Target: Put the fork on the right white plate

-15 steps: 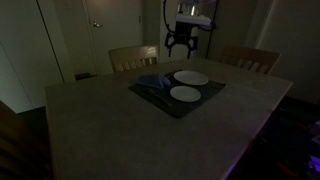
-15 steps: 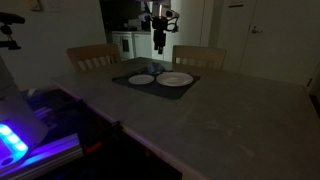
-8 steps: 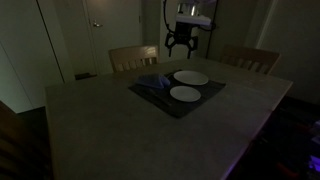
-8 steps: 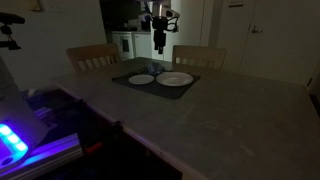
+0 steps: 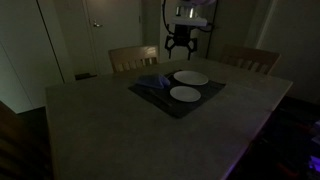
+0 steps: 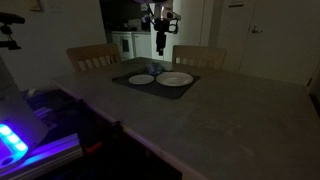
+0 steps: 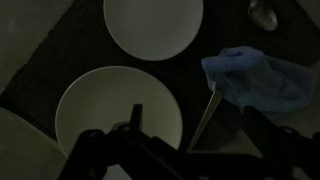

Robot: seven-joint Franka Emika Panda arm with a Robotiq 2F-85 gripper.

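Two white plates lie on a dark placemat (image 5: 148, 98); in an exterior view one is farther (image 5: 190, 77) and one nearer (image 5: 185, 94). In the wrist view they show at the top (image 7: 153, 25) and lower left (image 7: 118, 108). The fork (image 7: 203, 118) is a thin pale strip on the mat between the lower plate and a blue cloth (image 7: 265, 80), its upper end at the cloth's edge. My gripper (image 5: 179, 43) hangs open and empty high above the mat's far side, also seen in the other exterior view (image 6: 159, 42) and the wrist view (image 7: 195, 140).
Two wooden chairs (image 5: 133, 57) (image 5: 250, 60) stand behind the table. A small shiny utensil (image 7: 263, 12) lies at the mat's edge past the cloth. The large grey tabletop (image 5: 130, 135) stretches toward the front. The room is very dark.
The gripper has lowered very slightly; nothing on the table has moved.
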